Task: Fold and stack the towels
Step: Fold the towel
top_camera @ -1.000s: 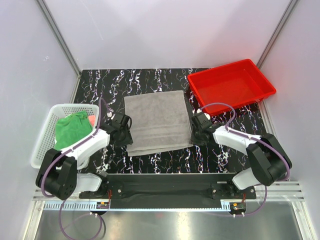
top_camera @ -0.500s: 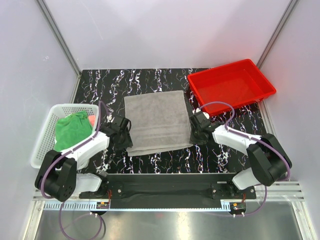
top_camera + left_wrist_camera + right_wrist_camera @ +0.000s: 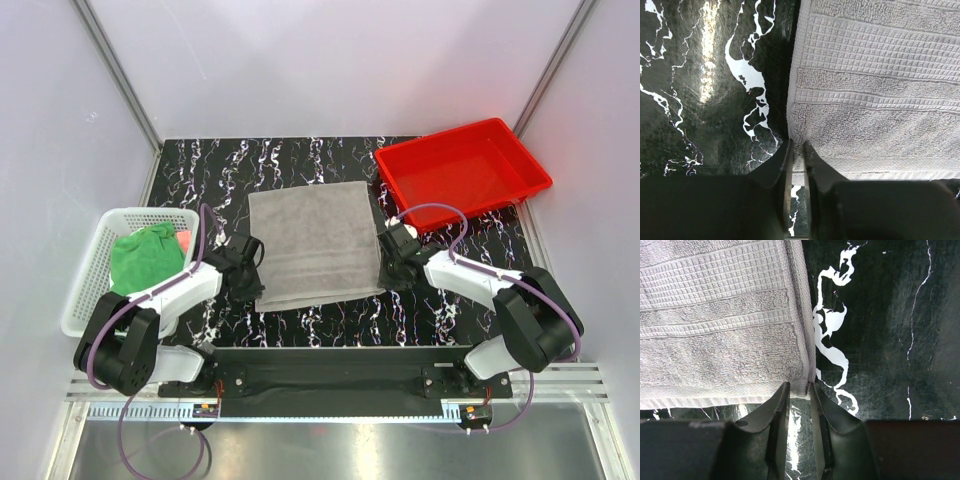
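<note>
A grey towel point(image 3: 315, 245) lies spread flat in the middle of the table. My left gripper point(image 3: 252, 272) is at its near left corner. In the left wrist view the left gripper point(image 3: 797, 147) has its jaws drawn in narrow, pinching the grey towel point(image 3: 880, 90) at its side hem. My right gripper point(image 3: 386, 262) is at the near right corner. In the right wrist view the right gripper point(image 3: 800, 387) is shut on the hem of the grey towel point(image 3: 715, 325). A green towel point(image 3: 145, 255) sits bunched in the basket, with a bit of pink towel point(image 3: 184, 241) beside it.
A white lattice basket point(image 3: 85, 290) stands at the left edge of the table. A red tray point(image 3: 460, 170) with nothing in it sits at the back right. Dark marbled tabletop point(image 3: 300, 155) shows around the grey towel. Pale walls enclose three sides.
My left gripper has slid nearer along the towel's left edge to the corner, and its jaws have closed on the hem. The right gripper has barely moved.
</note>
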Available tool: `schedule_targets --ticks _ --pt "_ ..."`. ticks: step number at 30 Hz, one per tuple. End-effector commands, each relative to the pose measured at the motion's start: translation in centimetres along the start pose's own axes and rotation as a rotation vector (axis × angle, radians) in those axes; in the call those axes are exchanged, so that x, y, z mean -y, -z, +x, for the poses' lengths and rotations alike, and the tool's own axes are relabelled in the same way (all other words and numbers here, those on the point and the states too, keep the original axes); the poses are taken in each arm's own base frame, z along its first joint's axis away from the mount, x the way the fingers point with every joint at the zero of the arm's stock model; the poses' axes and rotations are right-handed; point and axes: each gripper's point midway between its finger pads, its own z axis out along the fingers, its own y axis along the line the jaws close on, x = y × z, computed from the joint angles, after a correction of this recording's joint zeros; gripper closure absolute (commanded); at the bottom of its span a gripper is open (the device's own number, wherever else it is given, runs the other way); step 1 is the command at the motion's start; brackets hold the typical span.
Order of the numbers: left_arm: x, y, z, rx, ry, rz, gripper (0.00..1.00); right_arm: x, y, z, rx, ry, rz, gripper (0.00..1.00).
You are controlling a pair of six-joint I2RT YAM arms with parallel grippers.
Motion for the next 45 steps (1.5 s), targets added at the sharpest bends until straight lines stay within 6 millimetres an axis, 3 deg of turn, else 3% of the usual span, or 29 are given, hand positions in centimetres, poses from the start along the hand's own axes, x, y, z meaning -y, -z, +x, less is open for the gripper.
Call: schedule_targets --ticks 1,7,15,18,23,25,37,41,45 --pt "0.9 0.7 -1.3 0.047 0.002 0.022 0.86 -1.6 1.4 -2.3 0.082 0.011 -0.032 0.70" --pt "1.2 1.1 -1.8 0.052 -0.004 0.028 1.00 -1.9 1.9 -2.8 0.091 0.012 -0.037 0.68" --pt "1.4 1.7 -2.4 0.067 -0.015 0.022 1.00 -1.8 1.1 -2.1 0.066 0.009 -0.028 0.68" --pt "1.4 2.0 -2.7 0.077 -0.013 0.020 0.89 -1.8 1.0 -2.0 0.065 0.008 -0.027 0.68" --pt "1.6 1.8 -2.4 0.065 -0.015 0.033 0.86 -1.7 1.0 -2.2 0.070 0.014 -0.018 0.67" --pt "1.5 1.8 -2.4 0.065 -0.015 0.033 0.80 -1.6 1.0 -2.1 0.066 0.019 -0.011 0.65" --pt "1.7 1.7 -2.2 0.063 -0.017 0.042 0.77 -1.8 1.1 -2.3 0.078 0.024 -0.015 0.65" --pt "1.9 1.7 -2.2 0.065 -0.016 0.053 0.83 -2.0 1.0 -2.2 0.079 0.029 -0.021 0.65" --pt "2.0 1.6 -2.2 0.063 -0.018 0.057 0.97 -1.6 0.3 -1.8 0.060 0.028 -0.001 0.65"
